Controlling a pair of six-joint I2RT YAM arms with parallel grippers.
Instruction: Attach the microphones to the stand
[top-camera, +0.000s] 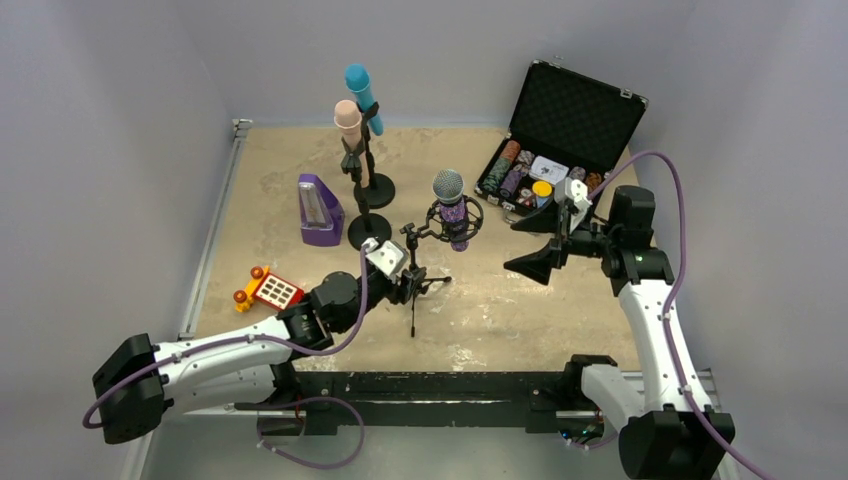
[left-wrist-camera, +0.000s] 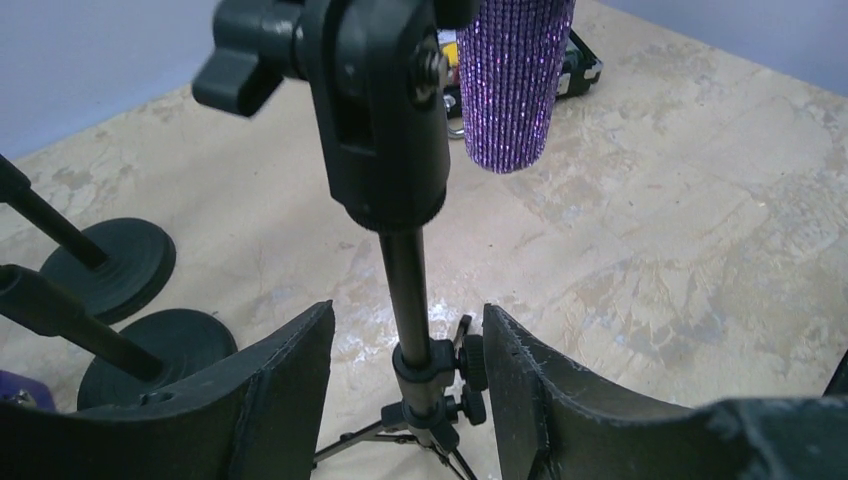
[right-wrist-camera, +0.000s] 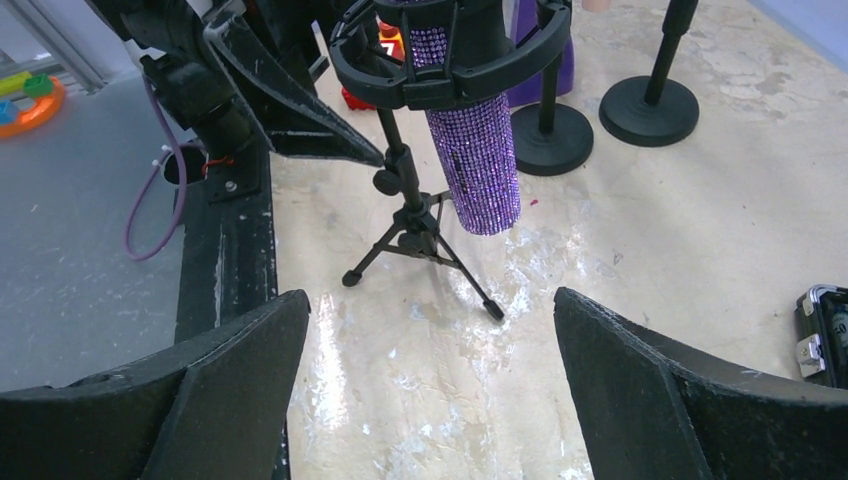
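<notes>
From above, you see a black case (top-camera: 575, 110) open at the right rear with its foam-lined lid raised. Its tray holds rows of striped chips, a white card-like piece and a yellow disc, all too small to read. The blue microphone (top-camera: 362, 95) and pink microphone (top-camera: 348, 122) stand clipped upright on two round-base stands (top-camera: 375, 190) at the back, beside a purple metronome (top-camera: 320, 212). The glittery purple microphone (top-camera: 452, 215) hangs in a ring mount on a tripod stand (top-camera: 409, 240) mid-table.

In the left wrist view, your left gripper (left-wrist-camera: 408, 312) has its fingers parted on either side of the tripod's thin pole, with a gap on both sides. The purple microphone's head is cut off at the top.

In the right wrist view, your right gripper (right-wrist-camera: 430, 298) is spread wide and grips nothing. The ring mount hides the microphone's upper body.
</notes>
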